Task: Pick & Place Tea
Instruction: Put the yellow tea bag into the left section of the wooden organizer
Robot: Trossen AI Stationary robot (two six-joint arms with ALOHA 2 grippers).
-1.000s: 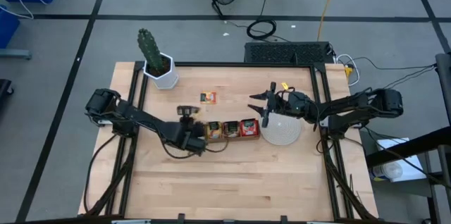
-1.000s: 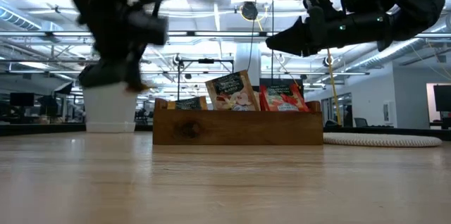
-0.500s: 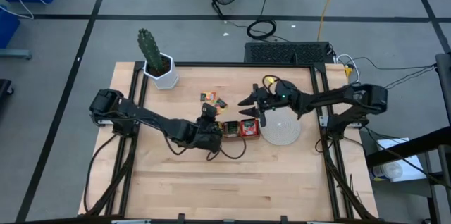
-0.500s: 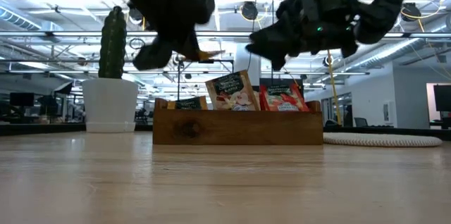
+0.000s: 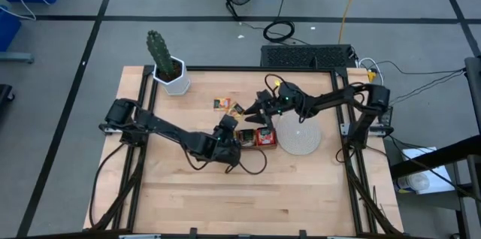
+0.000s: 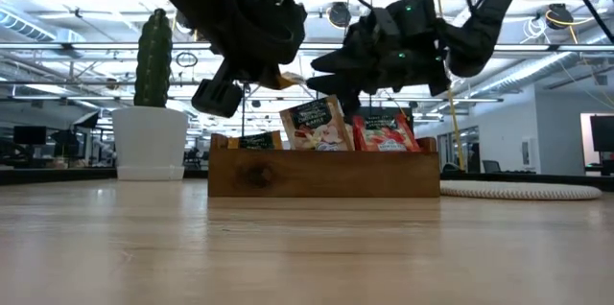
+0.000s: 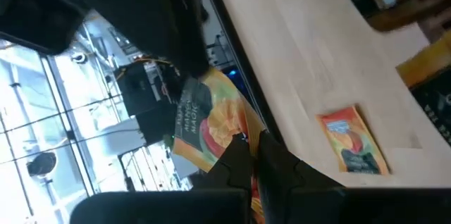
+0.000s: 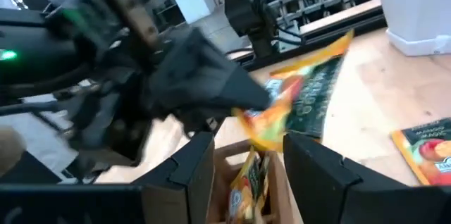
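My left gripper [image 5: 234,117] is shut on a yellow-orange tea sachet [image 7: 206,127] and holds it in the air above the brown wooden tray [image 6: 317,176]. The tray holds a tan sachet [image 6: 316,125] and a red one [image 6: 386,133], both standing on edge. My right gripper [image 8: 246,155] is open just right of the held sachet [image 8: 299,96]. Its fingers stand on either side of the sachet's lower part; I cannot tell whether they touch it. One more sachet [image 5: 222,104] lies flat on the table beyond the tray. My left gripper pinches the yellow-orange sachet between its two fingers [image 7: 238,162] at the sachet's lower edge [image 7: 227,146]. The fingers come from the table's near side, slanting slightly downward. The sachet is lifted clear of the tray and stands out beyond the fingertips, tilted.
A round whitish disc [image 5: 299,138] lies right of the tray. A cactus in a white pot [image 5: 168,72] stands at the far left corner. A black frame [image 5: 340,111] runs along the table's edges. Bare wood stretches across the near half [image 5: 248,194].
My left gripper has swung from beside the tray's left end toward the right and far side and has risen, carrying the sachet above the tray. My right gripper has moved from above the disc toward the table's left, up to the held sachet.
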